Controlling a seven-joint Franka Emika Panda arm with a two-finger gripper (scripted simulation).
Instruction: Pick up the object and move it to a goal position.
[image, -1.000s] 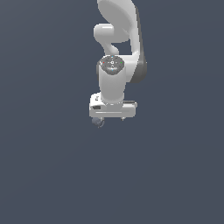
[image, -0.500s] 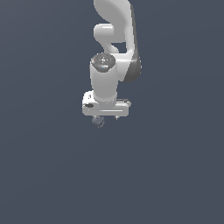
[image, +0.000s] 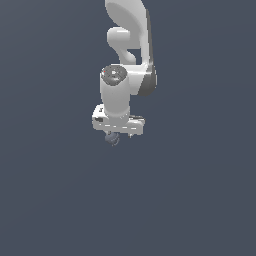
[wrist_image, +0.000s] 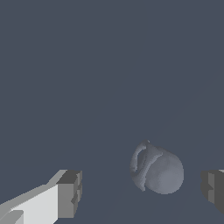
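The object is a small medium-grey roundish lump, somewhat lighter than the background. In the exterior view it pokes out just below the white hand of my gripper, toward the exterior view's left end of the hand. The wrist view shows the object lying between the two grey fingertips, nearer to one of them. My gripper is open wide, and both pads stand clear of the lump.
The white arm rises above the hand in the exterior view. Everything else in both views is a uniform dark slate-grey background.
The hand has shifted a little toward the exterior view's left over the last second. The object has stayed where it was.
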